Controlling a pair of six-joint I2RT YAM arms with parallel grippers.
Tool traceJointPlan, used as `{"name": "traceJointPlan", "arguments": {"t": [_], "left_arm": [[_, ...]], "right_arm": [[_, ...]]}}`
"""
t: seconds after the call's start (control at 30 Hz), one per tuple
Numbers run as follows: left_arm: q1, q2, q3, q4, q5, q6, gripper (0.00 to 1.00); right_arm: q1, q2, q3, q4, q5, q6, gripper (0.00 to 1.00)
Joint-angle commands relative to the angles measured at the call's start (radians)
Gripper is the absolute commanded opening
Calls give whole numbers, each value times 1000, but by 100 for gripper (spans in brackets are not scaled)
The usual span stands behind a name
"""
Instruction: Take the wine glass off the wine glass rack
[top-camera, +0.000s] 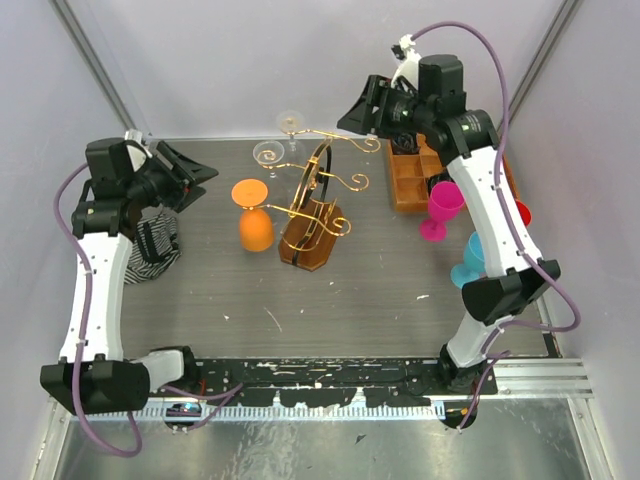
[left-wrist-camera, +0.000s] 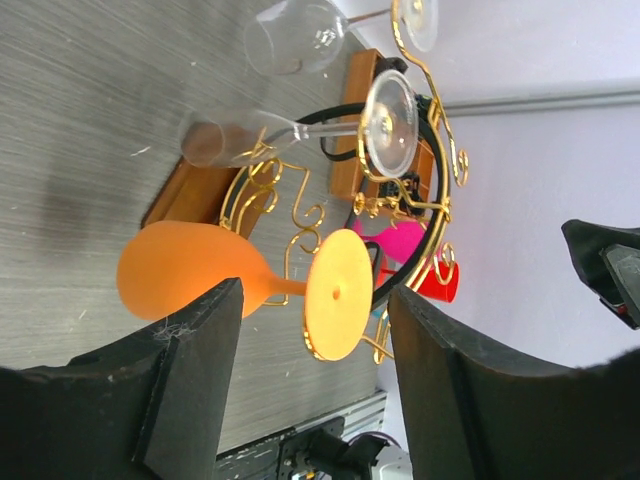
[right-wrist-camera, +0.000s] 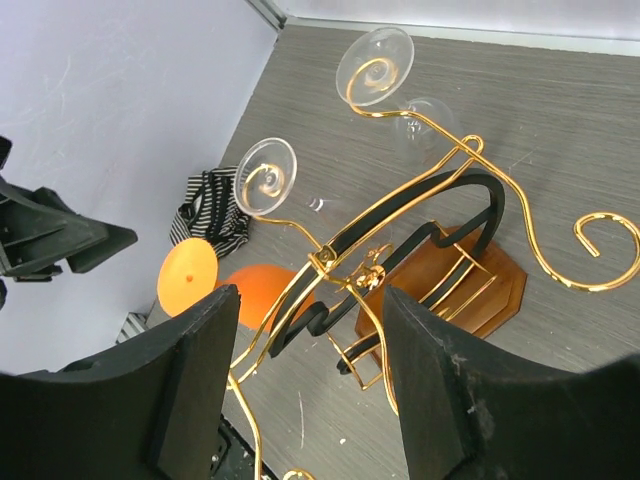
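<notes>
Your worktop (top-camera: 380, 290) carries one wine glass rack (top-camera: 305, 245), which stands on its brown base. To the rack's right sits one orange wooden tray (top-camera: 405, 185) with several compartments. The right arm crosses over it, so you cannot tell what they hold.

Your left claw (left-wrist-camera: 315, 290) hovers to the rack's left. Its fingers are apart with nothing between them, and it faces the orange wine glass (top-camera: 256, 230) without touching it. Your right claw (right-wrist-camera: 310, 295) hangs above the rack's far right side, fingers also apart and gripping nothing, with the gold scrolls below it.

One striped cloth (top-camera: 160, 250) lies crumpled left of the rack, partly hidden by the left arm.

Three glasses hang on the rack. The one orange wine glass is foot up on a scrolled arm at the rack's left. The two clear wine glasses (top-camera: 267, 153) (top-camera: 290, 122) are on arms at its far left, faint against the grey.

Further right of the rack stand one pink glass (top-camera: 441, 205) and one cyan glass (top-camera: 468, 262), the cyan one half hidden by the arm. A red thing (top-camera: 521, 212) behind the arm is too covered to name.
</notes>
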Motion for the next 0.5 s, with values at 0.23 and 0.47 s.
{"name": "traceJointPlan", "arguments": {"t": [0.23,0.47], "left_arm": [[-133,45,18,73,11,15,71],[-183,76,19,66,-30,41,72]], "right_arm": [[-55,-115,-83,27,-63,-23,65],[-90,-144,-110,26,-75,-21,65]]}}
